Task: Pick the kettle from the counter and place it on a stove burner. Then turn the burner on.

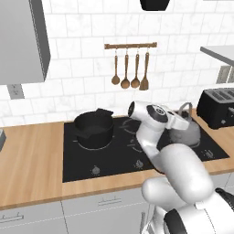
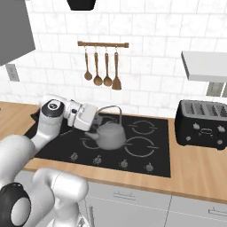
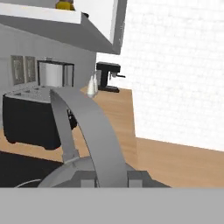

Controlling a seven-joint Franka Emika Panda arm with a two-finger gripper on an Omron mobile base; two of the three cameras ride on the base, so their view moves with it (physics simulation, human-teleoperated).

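Over the black cooktop point(image 2: 146, 166), the gripper point(image 2: 95, 118) is clenched on the arched handle of the kettle point(image 2: 108, 135) — the small grey vessel hangs above, or perhaps just touches, a front stove burner point(image 2: 140, 146); contact cannot be judged. Judging by this, the pick-up from the counter point(image 2: 199, 166) is done; setting down, letting go and turning on the burner remain. Upright, the kettle's spout points toward the arm's side, along the cooktop's length — handle arching the same way.

White tiled wall point(image 2: 150, 66), grey drawers point(image 1: 32, 217) (below), wooden utensil rail point(image 1: 130, 45)
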